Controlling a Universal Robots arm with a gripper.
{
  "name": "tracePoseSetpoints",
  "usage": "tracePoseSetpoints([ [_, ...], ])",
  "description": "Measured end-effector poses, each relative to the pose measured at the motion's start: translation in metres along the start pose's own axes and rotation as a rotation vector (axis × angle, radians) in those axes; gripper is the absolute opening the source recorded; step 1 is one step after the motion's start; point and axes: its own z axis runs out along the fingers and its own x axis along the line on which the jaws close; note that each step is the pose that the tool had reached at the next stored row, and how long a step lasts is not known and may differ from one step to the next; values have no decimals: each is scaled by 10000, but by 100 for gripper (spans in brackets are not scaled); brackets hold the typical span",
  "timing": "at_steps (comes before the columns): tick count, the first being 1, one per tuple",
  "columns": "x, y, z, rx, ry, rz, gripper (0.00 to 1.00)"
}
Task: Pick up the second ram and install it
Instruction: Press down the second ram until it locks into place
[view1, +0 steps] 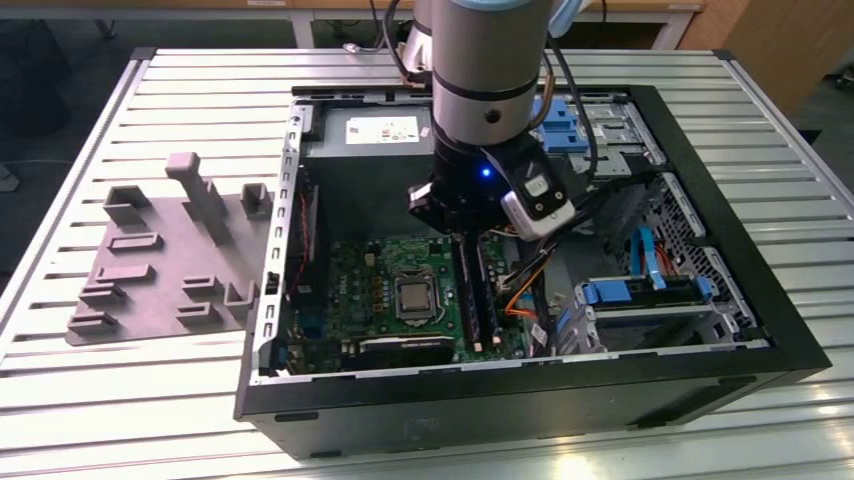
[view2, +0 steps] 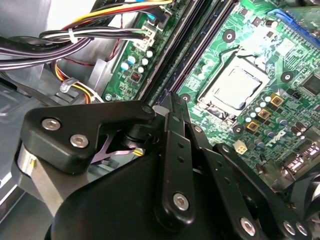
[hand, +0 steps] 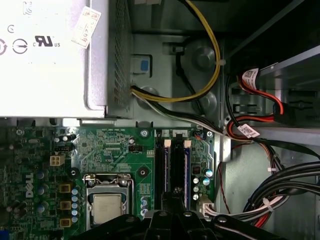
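My gripper hangs inside the open computer case, low over the memory slots of the green board. In the second wrist view the gripper has its fingers closed to a point, and nothing shows between them. Two long dark strips with white end clips run away from the gripper in the first wrist view. The strip I take for the second ram sits down at slot level beside the fingertips. Whether the fingers touch it is hidden.
The grey plastic tray lies outside the case on the exterior view's left. The power-supply box sits behind the board. The processor is beside the slots. Cable bundles and a blue drive cage crowd the other side.
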Motion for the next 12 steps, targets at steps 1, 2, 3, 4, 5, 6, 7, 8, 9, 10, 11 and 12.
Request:
tracePoseSetpoints([
  [1, 0, -2, 0, 1, 0, 0, 11],
  [2, 0, -5, 0, 2, 0, 0, 11],
  [3, 0, -8, 0, 4, 0, -1, 11],
  [4, 0, -11, 0, 5, 0, 0, 11],
  [5, 0, -13, 0, 6, 0, 0, 11],
  [6, 0, -16, 0, 6, 0, -1, 11],
  [7, 0, -20, 0, 7, 0, 0, 11],
  [8, 0, -24, 0, 8, 0, 0, 11],
  [9, 0, -28, 0, 9, 0, -1, 11],
  [10, -1, -32, 0, 9, 0, -1, 11],
  [11, -1, -38, 0, 11, 0, -1, 11],
  [12, -1, -43, 0, 11, 0, -1, 11],
])
